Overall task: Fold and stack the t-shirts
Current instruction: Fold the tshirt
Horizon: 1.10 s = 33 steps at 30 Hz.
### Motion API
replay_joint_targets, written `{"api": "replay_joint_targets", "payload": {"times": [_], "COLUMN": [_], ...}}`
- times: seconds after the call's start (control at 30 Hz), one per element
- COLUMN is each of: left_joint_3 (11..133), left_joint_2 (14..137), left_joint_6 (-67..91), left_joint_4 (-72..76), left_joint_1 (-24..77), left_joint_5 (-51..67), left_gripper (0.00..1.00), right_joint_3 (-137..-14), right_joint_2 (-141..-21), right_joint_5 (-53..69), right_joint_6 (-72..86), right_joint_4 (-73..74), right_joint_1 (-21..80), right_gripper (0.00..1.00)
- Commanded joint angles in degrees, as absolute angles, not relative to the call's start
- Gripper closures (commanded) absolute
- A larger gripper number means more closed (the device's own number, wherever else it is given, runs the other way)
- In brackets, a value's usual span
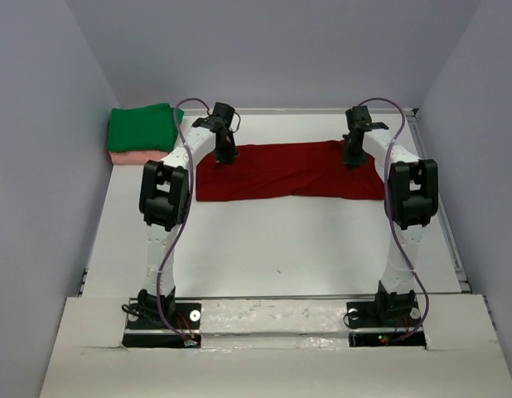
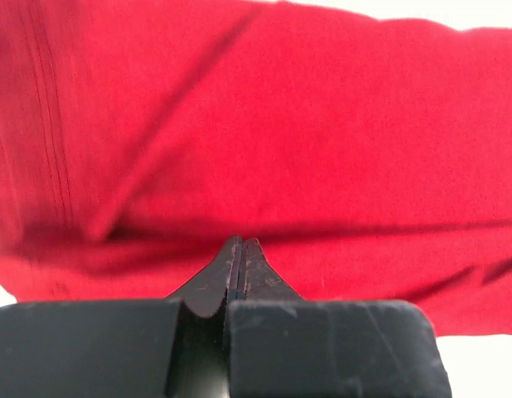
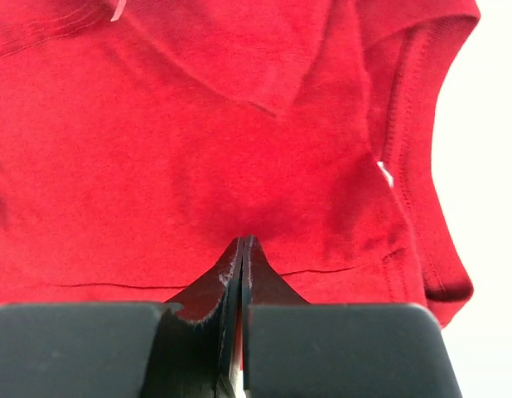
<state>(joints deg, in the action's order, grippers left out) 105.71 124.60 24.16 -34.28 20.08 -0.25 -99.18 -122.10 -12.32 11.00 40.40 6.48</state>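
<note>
Top view: the red t-shirt (image 1: 289, 172) lies flat on the table (image 1: 281, 249), long axis left to right. The left gripper (image 1: 224, 157) and right gripper (image 1: 351, 159) stand at its far corners. Open table lies on the near side of both jaws. A green t-shirt (image 1: 142, 128) on a pink t-shirt (image 1: 132, 156) sits left of the left jaws.

Left wrist: jaws together, pinching a cloth fold.

Right wrist: jaws together on puckered cloth; a hemmed edge (image 3: 403, 124) lies to their right.
</note>
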Motion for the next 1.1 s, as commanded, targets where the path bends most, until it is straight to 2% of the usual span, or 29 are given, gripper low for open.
{"api": "replay_joint_targets", "payload": {"times": [0.0, 0.5, 1.07], "left_joint_3": [116.34, 127.35, 118.92], "left_joint_2": [129.63, 139.74, 139.93], "left_joint_6": [22.33, 22.23, 25.40], "left_joint_4": [-38.84, -41.31, -44.30], "left_joint_1": [18.20, 13.98, 13.71], "left_joint_5": [4.30, 9.84, 13.18], "left_gripper": [1.00, 1.00, 1.00], "right_joint_3": [-101.08, -96.86, -100.98], "right_joint_2": [-120.67, -120.94, -126.82], "right_joint_5": [-14.41, -20.04, -12.22], "right_joint_6": [13.01, 12.92, 11.25], "right_joint_4": [41.48, 44.12, 45.53], "right_joint_1": [6.33, 6.33, 6.33], "right_gripper": [1.00, 1.00, 1.00]}}
